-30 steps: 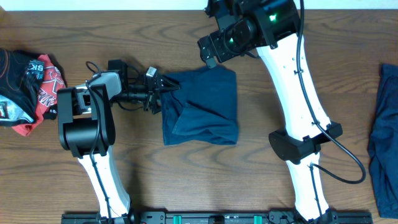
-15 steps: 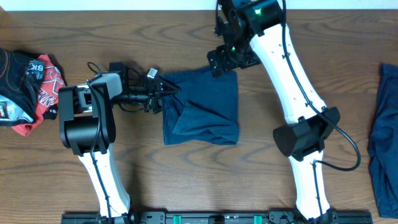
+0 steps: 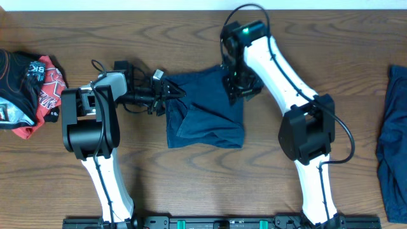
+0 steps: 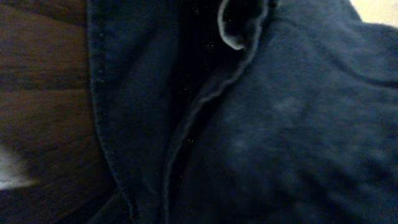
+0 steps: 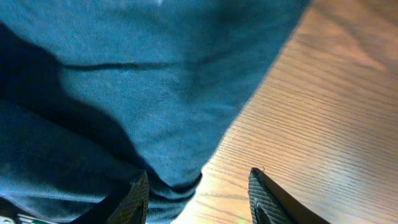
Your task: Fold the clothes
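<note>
A dark navy garment (image 3: 205,111) lies partly folded in the middle of the table. My left gripper (image 3: 166,93) is at its upper left edge, and the cloth is drawn up into a peak at the jaws, which are part open. The left wrist view shows navy cloth (image 4: 280,124) with seams and brown wood at the left; its fingers are hidden. My right gripper (image 3: 240,89) is over the garment's upper right edge. In the right wrist view its fingers (image 5: 199,196) are open, with the cloth's folded edge (image 5: 180,180) between them. A second navy garment (image 3: 393,140) lies at the right table edge.
A heap of red, black and white printed clothes (image 3: 28,83) lies at the far left. Both arm bases stand at the front of the brown wooden table (image 3: 203,184). Bare wood (image 5: 323,112) lies to the right of the garment.
My right arm has swung from the back of the table down and toward the front, onto the garment's upper right edge. My left gripper has stayed at the upper left edge.
</note>
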Tool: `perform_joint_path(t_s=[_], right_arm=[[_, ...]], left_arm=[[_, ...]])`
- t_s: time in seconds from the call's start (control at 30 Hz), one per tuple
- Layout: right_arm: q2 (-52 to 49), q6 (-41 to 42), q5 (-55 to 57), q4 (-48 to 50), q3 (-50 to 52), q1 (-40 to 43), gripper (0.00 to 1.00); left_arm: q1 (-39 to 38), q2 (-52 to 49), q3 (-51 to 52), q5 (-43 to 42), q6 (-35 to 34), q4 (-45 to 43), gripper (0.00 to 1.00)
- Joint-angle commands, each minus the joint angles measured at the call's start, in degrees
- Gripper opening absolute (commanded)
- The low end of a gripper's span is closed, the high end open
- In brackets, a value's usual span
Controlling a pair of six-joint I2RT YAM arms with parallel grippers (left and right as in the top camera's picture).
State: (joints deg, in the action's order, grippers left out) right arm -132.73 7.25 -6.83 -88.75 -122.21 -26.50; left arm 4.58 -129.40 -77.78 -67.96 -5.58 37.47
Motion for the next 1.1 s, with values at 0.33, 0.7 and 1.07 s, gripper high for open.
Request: perform_joint_path(t_s=[0.33,0.7,1.07], right_arm=[[-0.6,0.2,-0.5,5.0,6.1,-4.4,0.60],[-3.4,0.7,-2.4,7.6,13.2,-4.6,0.01],[-3.4,0.6,-2.7,8.6,13.7,-4.9,0.01]], left_arm=[[-2.1,-5.7,2.5,47.2,0.9,4.3,0.71],[-8.2,-5.7,2.5,50.7,0.9,5.8,0.47],[-11.0,-5.7,2.5,50.7,0.9,8.2,0.75]])
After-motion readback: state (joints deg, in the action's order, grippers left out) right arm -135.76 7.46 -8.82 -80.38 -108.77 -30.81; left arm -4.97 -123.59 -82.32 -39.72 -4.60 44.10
